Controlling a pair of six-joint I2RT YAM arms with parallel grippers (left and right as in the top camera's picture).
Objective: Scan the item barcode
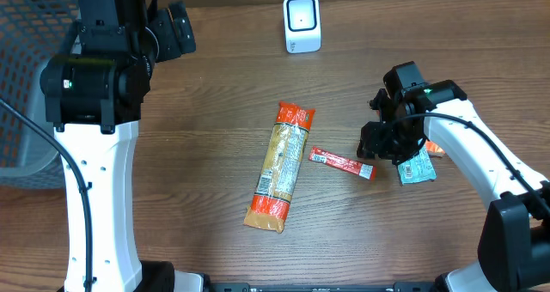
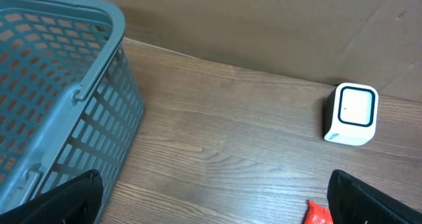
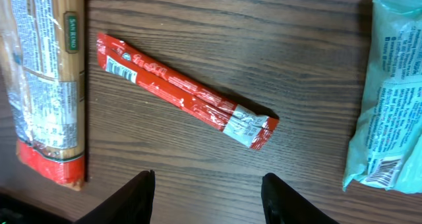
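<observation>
A slim red stick packet [image 3: 184, 92] lies flat on the wooden table, a small barcode showing near its left end. My right gripper [image 3: 208, 178] hovers just before it, open, nothing between its fingers. From overhead the red packet [image 1: 342, 163] sits left of the right gripper [image 1: 378, 146]. A teal packet [image 3: 389, 105] lies to the right with a barcode at its lower corner. The white scanner [image 1: 302, 22] stands at the table's back. My left gripper [image 2: 214, 184] is open and empty, facing the scanner [image 2: 351, 113] from far left.
A long orange pasta packet [image 1: 279, 165] lies mid-table, its edge at the left of the right wrist view [image 3: 46, 79]. A teal-grey basket [image 2: 59, 85] stands at the table's left end [image 1: 26, 69]. A small orange item [image 1: 434, 149] peeks out beside the teal packet [image 1: 417, 167].
</observation>
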